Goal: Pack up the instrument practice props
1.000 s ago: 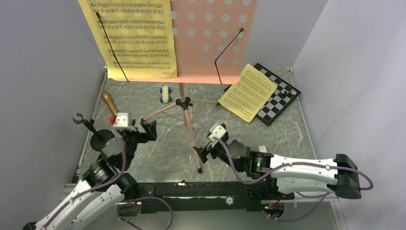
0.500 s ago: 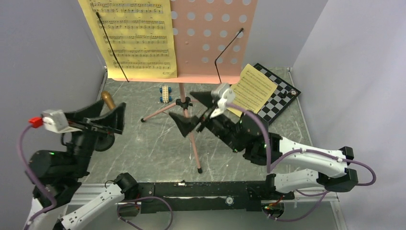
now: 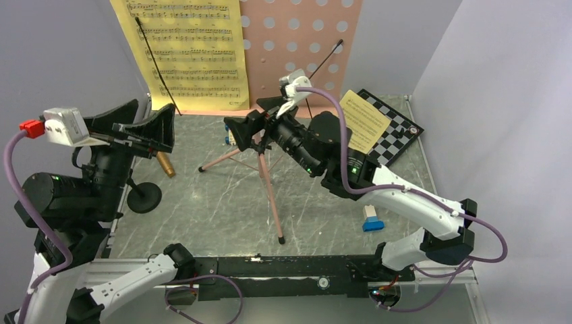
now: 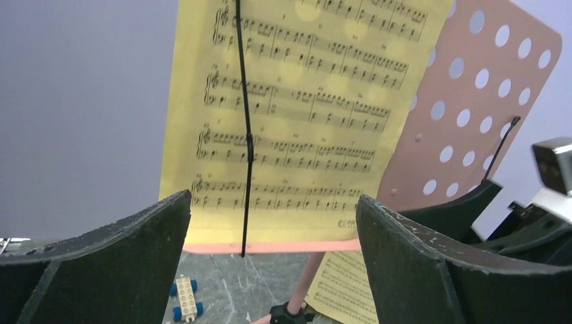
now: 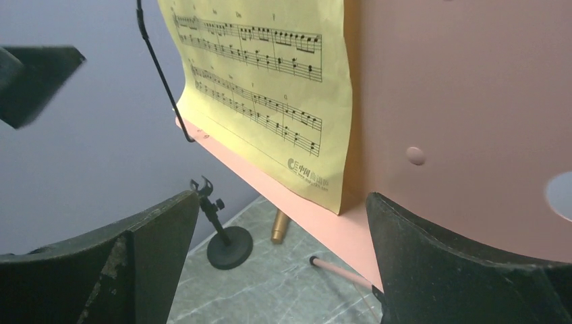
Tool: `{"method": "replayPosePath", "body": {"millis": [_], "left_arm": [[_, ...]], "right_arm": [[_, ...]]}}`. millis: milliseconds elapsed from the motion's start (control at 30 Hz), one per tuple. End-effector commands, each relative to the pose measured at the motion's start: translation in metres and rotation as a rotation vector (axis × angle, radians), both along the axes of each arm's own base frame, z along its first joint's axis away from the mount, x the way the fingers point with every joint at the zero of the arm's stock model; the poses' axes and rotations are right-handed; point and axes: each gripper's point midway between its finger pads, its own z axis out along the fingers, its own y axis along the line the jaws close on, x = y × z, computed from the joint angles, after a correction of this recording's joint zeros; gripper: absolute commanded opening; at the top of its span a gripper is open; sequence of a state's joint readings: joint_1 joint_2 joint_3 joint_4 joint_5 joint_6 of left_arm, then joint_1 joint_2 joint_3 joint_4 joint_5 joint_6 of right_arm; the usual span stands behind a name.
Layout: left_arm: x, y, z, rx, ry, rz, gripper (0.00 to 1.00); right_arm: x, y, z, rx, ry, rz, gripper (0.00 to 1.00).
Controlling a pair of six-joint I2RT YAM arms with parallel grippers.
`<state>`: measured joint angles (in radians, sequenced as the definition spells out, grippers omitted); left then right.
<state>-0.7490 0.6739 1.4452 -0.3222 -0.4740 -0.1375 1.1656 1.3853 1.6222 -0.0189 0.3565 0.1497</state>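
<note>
We see the two dark fingers (image 5: pixel 135 270) at the lower left and lower right of the frame, set wide apart with nothing between them. Beyond them stands the pink music-stand desk (image 5: pixel 459 101), with a yellow sheet-music page (image 5: pixel 270 81) lying flat against it, its bottom edge resting on the lower lip. A thin black retaining wire (image 5: pixel 158 67) runs alongside the page's left edge. Below the lip, on the grey counter (image 5: pixel 270 297), we note the black round-based mic stand (image 5: pixel 226 246) near the counter edge along the wall. The gold-brown microphone (image 5: pixel 278 227) is just beside it, partly hidden by the lip. One pink tripod leg (image 5: pixel 340 270) is also there.
</note>
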Motion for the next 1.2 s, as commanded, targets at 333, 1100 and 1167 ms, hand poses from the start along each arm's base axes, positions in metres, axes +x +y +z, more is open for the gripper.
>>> {"method": "replayPosePath", "body": {"millis": [333, 1100, 1167], "left_arm": [[0.012, -0.006, 0.027, 0.021, -0.047, 0.034, 0.92], [0.027, -0.016, 0.018, 0.062, -0.064, 0.066, 0.51], [0.029, -0.016, 0.018, 0.061, -0.063, 0.069, 0.51]], "right_arm": [[0.017, 0.009, 0.004, 0.027, 0.13, -0.061, 0.97], [0.02, 0.032, 0.011, 0.036, 0.051, -0.013, 0.55], [0.02, 0.033, 0.012, 0.034, 0.045, -0.007, 0.48]]}}
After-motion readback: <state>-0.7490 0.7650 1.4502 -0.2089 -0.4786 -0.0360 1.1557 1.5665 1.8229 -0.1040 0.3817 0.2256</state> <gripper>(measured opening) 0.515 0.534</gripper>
